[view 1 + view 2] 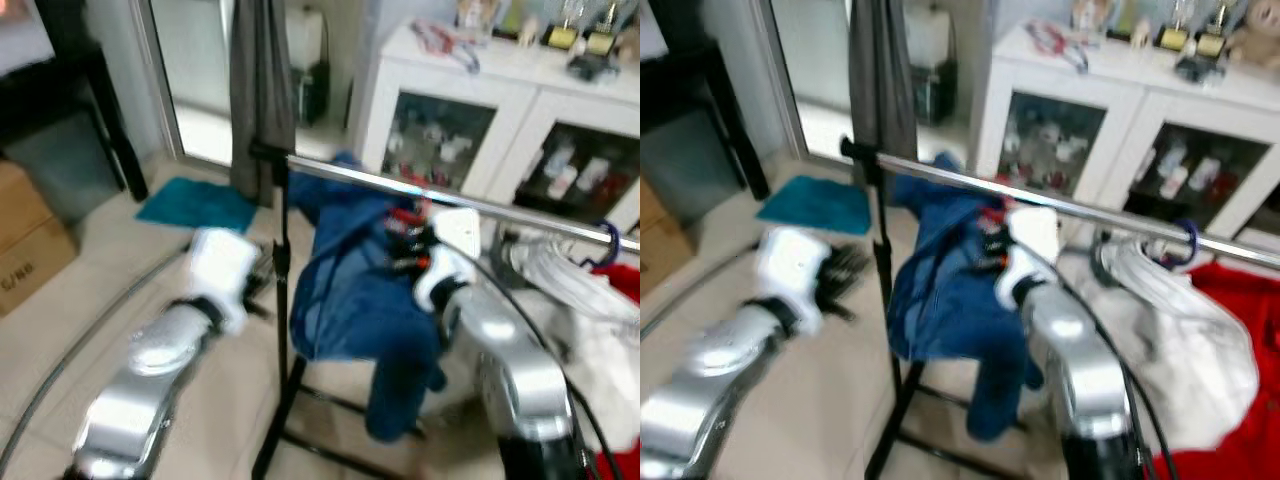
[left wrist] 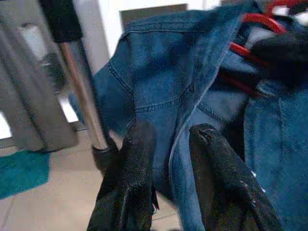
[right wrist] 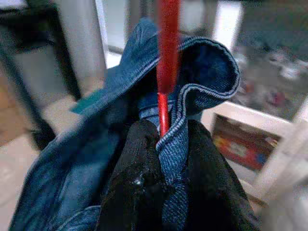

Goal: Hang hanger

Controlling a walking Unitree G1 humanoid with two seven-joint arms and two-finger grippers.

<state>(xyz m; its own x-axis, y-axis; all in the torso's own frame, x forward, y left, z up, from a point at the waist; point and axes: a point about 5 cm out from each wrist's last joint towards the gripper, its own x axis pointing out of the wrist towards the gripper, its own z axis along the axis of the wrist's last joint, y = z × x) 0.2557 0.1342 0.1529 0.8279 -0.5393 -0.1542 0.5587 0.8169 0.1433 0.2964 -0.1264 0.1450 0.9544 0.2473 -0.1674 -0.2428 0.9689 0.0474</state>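
A blue denim garment (image 1: 350, 290) hangs on a red hanger (image 3: 166, 57) just below the chrome rail (image 1: 520, 208) of a clothes rack. My right gripper (image 1: 405, 245) is shut on the hanger's red stem and the denim collar, close under the rail. The right wrist view has the black fingers (image 3: 137, 183) pinching the collar fold. My left gripper (image 1: 262, 275) stands open beside the rack's black upright pole (image 1: 282, 300), to the left of the denim. Its fingers (image 2: 130, 183) are apart and point at the denim, with nothing between them.
A white garment (image 1: 1170, 300) hangs on the rail to the right, over a red cloth (image 1: 1240, 400). Behind stands a white glass-door cabinet (image 1: 450, 90). A grey curtain (image 1: 262, 90), a teal mat (image 1: 195, 205) and a cardboard box (image 1: 25, 240) are to the left.
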